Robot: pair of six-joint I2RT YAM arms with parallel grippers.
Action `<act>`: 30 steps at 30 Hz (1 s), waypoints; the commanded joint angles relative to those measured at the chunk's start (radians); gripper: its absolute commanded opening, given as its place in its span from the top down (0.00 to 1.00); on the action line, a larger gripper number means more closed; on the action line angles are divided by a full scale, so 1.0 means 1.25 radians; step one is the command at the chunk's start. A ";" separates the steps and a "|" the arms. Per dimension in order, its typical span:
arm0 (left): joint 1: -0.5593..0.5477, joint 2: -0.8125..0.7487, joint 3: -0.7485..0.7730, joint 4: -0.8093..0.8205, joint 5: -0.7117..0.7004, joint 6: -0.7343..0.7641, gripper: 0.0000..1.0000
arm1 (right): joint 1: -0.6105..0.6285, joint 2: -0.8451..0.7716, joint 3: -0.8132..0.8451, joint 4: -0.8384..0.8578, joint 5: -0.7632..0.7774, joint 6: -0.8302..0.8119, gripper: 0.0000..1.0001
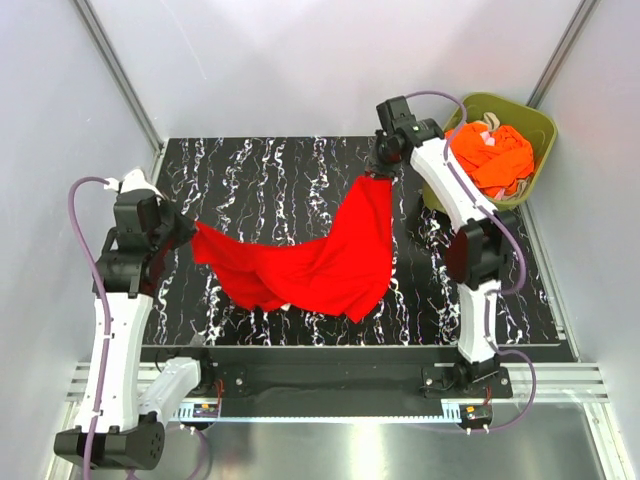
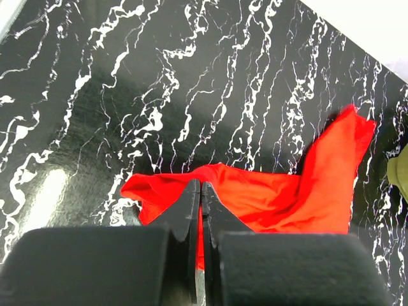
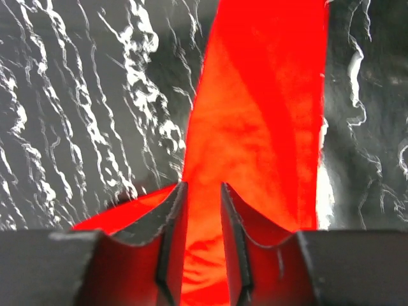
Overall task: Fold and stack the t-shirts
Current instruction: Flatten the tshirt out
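On your black marbled surface (image 1: 260,170) the red t-shirt (image 1: 330,260) lies spread and rumpled across the middle. An orange t-shirt (image 1: 495,155) sits in the green bin (image 1: 540,125), far right. Your left tool (image 2: 200,186) is clenched on nothing, above the red t-shirt. Your right tool (image 3: 203,186) stands parted, with red cloth below its jaws.

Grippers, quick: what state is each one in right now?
Left gripper: closed on nothing, above the red t-shirt.
Right gripper: open, with the same shirt's cloth lying below it.
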 commanded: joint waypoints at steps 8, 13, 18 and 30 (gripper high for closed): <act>0.004 -0.014 -0.055 0.109 0.093 -0.006 1.00 | 0.132 -0.527 -0.736 0.156 0.022 0.370 0.62; 0.004 -0.025 -0.088 0.125 0.134 -0.019 1.00 | 0.265 -0.597 -0.968 0.235 0.007 0.538 0.62; 0.004 -0.035 -0.098 0.127 0.168 -0.017 1.00 | 0.354 -0.560 -1.034 0.288 0.022 0.657 0.62; 0.004 -0.053 -0.103 0.120 0.166 -0.006 1.00 | 0.418 -0.499 -1.077 0.307 0.043 0.746 0.61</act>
